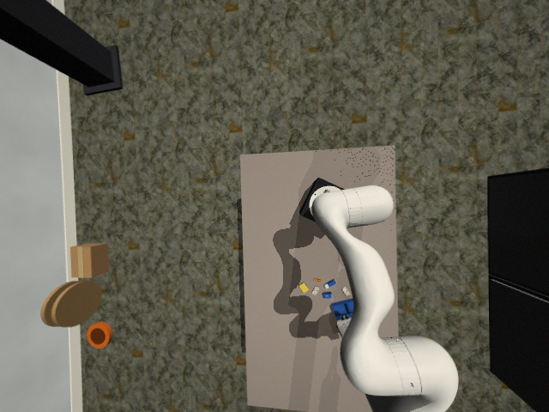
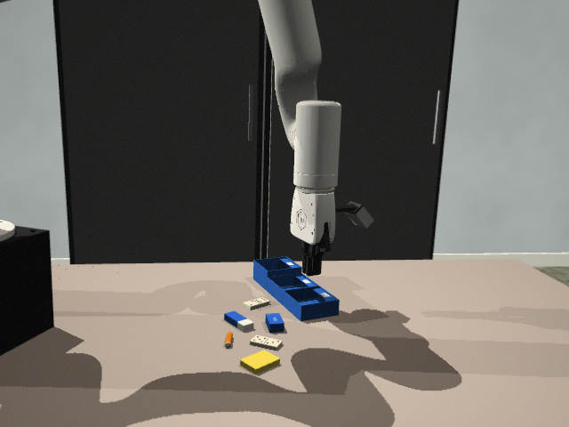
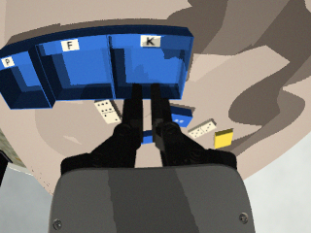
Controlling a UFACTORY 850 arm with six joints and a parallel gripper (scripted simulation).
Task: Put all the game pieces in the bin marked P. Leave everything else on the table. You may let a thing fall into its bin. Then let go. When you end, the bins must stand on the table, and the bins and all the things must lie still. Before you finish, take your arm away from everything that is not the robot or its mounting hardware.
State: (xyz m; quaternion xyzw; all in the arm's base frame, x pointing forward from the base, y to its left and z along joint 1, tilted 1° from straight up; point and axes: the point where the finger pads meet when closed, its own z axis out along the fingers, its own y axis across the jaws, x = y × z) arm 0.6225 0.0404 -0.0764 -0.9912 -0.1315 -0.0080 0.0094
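A blue bin row [image 2: 295,288] with three compartments stands mid-table. In the wrist view its compartments read K [image 3: 150,41] on the right and F [image 3: 69,45] in the middle; the left label [image 3: 8,61] reads P. Two white dominoes lie on the table: one [image 2: 256,302] beside the bin, one [image 2: 266,341] nearer the front. They also show in the wrist view [image 3: 108,111] [image 3: 202,130]. My gripper [image 2: 312,270] hangs above the bin, fingertips over the K compartment. It is partly open with nothing between the fingers.
A blue-and-white eraser [image 2: 238,320], a small blue box [image 2: 274,321], an orange cylinder [image 2: 228,339] and a yellow block [image 2: 260,361] lie left of the bin. A black base [image 2: 22,285] stands at the table's left. Dark cabinets stand behind the table.
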